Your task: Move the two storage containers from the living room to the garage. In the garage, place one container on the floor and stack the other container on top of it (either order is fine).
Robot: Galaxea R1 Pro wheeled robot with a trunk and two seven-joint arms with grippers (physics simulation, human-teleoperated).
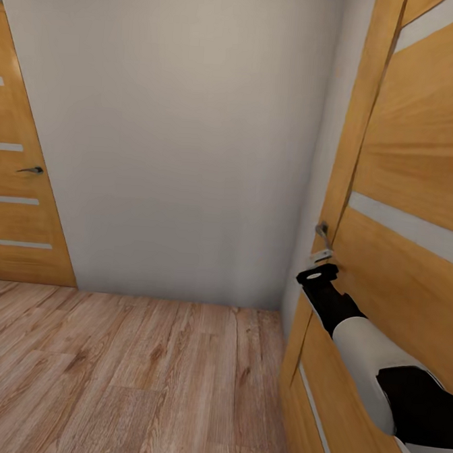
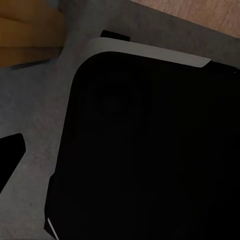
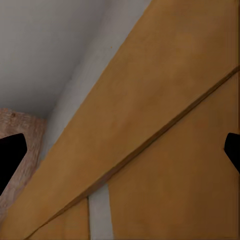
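**Right arm at the door handle, plank floor open to the left**

Where the pale wall [image 1: 192,136] meets the light wood plank floor [image 1: 108,374], plenty of free room across the middle and left of the head view; bounded far left by a wooden door [image 1: 19,198] with pale strips and a dark lever, cut off by the frame edge; bounded right by a second, much nearer wooden door [image 1: 419,172] with frosted strips, standing at a steep angle and running out of the picture at top, right and bottom; narrow strip of white wall between its frame and the back wall.

Neither of the orange-red bins anywhere in these pictures; whereabouts impossible to say.

Right arm [image 1: 367,344], white and black, reaching forward along the near door, partly sunk into or overlapping the panel in the render; right gripper [image 1: 316,273] at the metal door handle [image 1: 323,232], just below it, contact not clear; seen from the right wrist, two dark fingertips [image 3: 10,160] set far apart at opposite edges of the picture, so spread wide and holding nothing, with door frame and panel [image 3: 165,150] close ahead between them and a sliver of floor and wall beyond.

Left wrist view mostly taken up by a large black rounded body [image 2: 150,150] with a pale rim, too dark to identify; one dark fingertip [image 2: 10,155] at the edge over grey ground; spread of the left pincer impossible to tell.
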